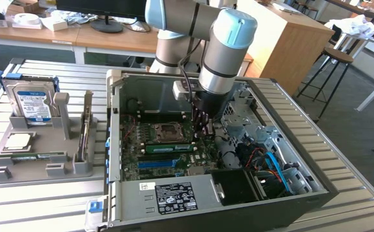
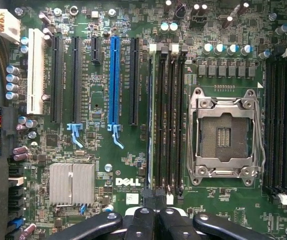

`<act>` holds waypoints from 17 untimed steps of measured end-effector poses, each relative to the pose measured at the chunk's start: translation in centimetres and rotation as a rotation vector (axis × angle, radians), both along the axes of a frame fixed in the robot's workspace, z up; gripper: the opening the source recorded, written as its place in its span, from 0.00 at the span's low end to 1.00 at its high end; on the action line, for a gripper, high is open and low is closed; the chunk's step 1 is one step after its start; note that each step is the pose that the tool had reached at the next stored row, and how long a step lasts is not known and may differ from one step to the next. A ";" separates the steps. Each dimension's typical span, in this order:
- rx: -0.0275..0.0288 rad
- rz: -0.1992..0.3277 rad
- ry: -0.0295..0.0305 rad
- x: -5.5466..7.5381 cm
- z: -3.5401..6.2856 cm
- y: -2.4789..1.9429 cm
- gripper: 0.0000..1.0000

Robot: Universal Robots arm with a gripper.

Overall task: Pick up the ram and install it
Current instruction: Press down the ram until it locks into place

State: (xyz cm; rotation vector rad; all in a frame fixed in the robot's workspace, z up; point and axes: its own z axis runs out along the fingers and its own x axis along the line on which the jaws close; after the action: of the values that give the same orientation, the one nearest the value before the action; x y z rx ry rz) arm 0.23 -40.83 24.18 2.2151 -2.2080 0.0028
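The ram (image 1: pixel 169 147) is seen as a long green stick lying across the motherboard (image 1: pixel 150 164) inside the open computer case (image 1: pixel 316 179), beside the empty processor socket (image 1: pixel 163 131) and just above the blue slot strip (image 1: pixel 158 164) in the exterior view. In the wrist view the ram (image 2: pixel 151 120) is shown edge-on, standing in the memory slot nearest the black expansion slots, with the processor socket (image 2: pixel 226 136) on its far side. The gripper (image 1: pixel 202 126) is held down inside the case at the end of the ram; its fingers (image 2: pixel 142 225) are pressed together, and nothing is clamped between them. To the exterior view's left, a grey holder (image 1: pixel 35 162) is placed on the slatted table (image 1: pixel 45 208), with a hard drive (image 1: pixel 34 104) stood upright in it.
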 end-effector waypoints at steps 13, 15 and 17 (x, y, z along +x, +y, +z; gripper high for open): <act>0.0000 0.000 0.0000 0.0 -0.98 0.00 0.10; -0.0002 0.000 0.0000 0.0 -0.99 0.00 0.10; -0.0001 0.000 0.0000 0.0 -1.00 0.01 0.10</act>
State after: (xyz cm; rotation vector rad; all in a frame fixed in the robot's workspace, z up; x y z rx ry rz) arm 0.23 -40.82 23.18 2.2150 -2.2079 0.0029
